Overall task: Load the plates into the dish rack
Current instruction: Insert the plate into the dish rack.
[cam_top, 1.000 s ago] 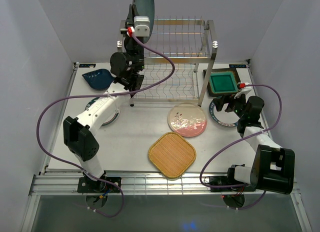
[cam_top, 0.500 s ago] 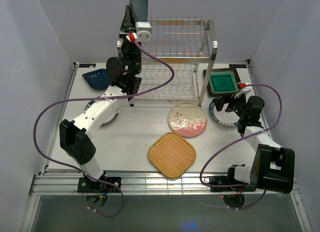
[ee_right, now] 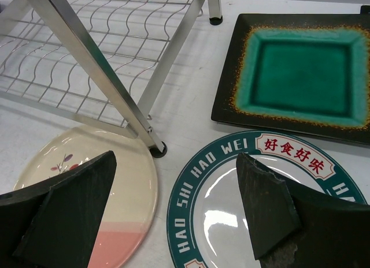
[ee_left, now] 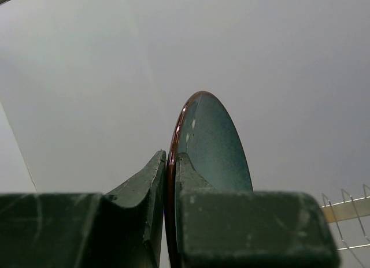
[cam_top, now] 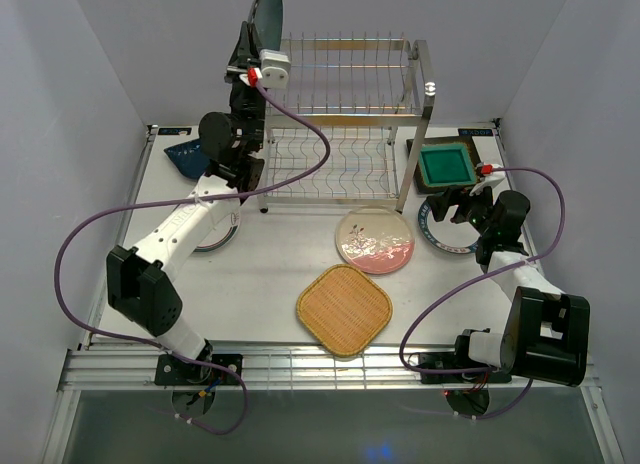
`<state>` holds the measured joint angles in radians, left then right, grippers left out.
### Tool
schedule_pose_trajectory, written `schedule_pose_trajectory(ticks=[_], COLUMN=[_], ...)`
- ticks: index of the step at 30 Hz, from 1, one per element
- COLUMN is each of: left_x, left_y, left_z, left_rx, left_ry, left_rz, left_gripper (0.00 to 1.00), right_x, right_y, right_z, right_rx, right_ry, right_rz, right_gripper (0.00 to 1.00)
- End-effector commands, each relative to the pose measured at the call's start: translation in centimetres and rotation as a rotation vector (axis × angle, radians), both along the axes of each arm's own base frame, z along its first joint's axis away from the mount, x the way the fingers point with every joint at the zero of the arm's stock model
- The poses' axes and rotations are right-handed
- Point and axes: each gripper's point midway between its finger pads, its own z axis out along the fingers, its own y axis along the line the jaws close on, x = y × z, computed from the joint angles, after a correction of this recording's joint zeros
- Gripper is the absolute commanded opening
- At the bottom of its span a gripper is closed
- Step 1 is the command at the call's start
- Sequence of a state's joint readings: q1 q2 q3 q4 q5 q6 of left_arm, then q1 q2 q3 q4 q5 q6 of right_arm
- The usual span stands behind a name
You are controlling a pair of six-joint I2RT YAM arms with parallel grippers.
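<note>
Left gripper (ee_left: 171, 165) clamped on the lower rim of the dark teal plate (ee_left: 214, 146), one finger on each face, plate rising straight up out of the jaws. Top view: left gripper (cam_top: 252, 46) raised high at the far-left corner of the dish rack (cam_top: 421, 84), plate (cam_top: 268, 12) above the top tier and not in any slot. Plate stands on edge, seen almost edge-on, dark reddish rim showing, faces turned left and right, flat plane vertical. Right gripper (ee_right: 176, 181) open and empty, low over the white plate with teal lettered rim (ee_right: 219, 213), fingers apart above its rim. Green square plate (ee_right: 303, 71) lies flat just beyond it, right of the rack's near-right post. Pink-cream floral plate (cam_top: 375, 239) flat in front of the rack, orange woven plate (cam_top: 343, 309) nearer on the table (cam_top: 270, 284). Dark blue leaf-shaped dish (cam_top: 185, 156) left of the rack; another white plate (cam_top: 217, 236) partly hidden under the left arm.
</note>
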<state>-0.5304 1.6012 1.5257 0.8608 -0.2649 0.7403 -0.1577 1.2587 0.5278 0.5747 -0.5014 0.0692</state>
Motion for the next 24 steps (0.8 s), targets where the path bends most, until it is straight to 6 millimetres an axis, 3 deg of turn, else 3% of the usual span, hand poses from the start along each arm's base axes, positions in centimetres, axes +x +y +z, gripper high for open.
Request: schedule_pose_trajectory(ticks=[1, 12, 24], left_x=[-7.2, -4.7, -3.4], left_y=[3.1, 2.1, 1.4], left_z=[7.5, 4.9, 3.7], left_rx=[-0.085, -0.022, 0.001], left_ry=[-0.265, -0.231, -0.196], left_rz=[-0.029, 0.034, 0.036], left_gripper=[0.00, 0.00, 0.00], right_x=[0.8, 0.9, 1.0], right_y=[-0.2, -0.1, 0.0], right_z=[1.9, 1.6, 1.3], right_rx=[0.000, 0.008, 0.021], right_ry=[-0.047, -0.037, -0.025], right_rz=[0.010, 0.021, 0.035], right_gripper=[0.90, 0.90, 0.90])
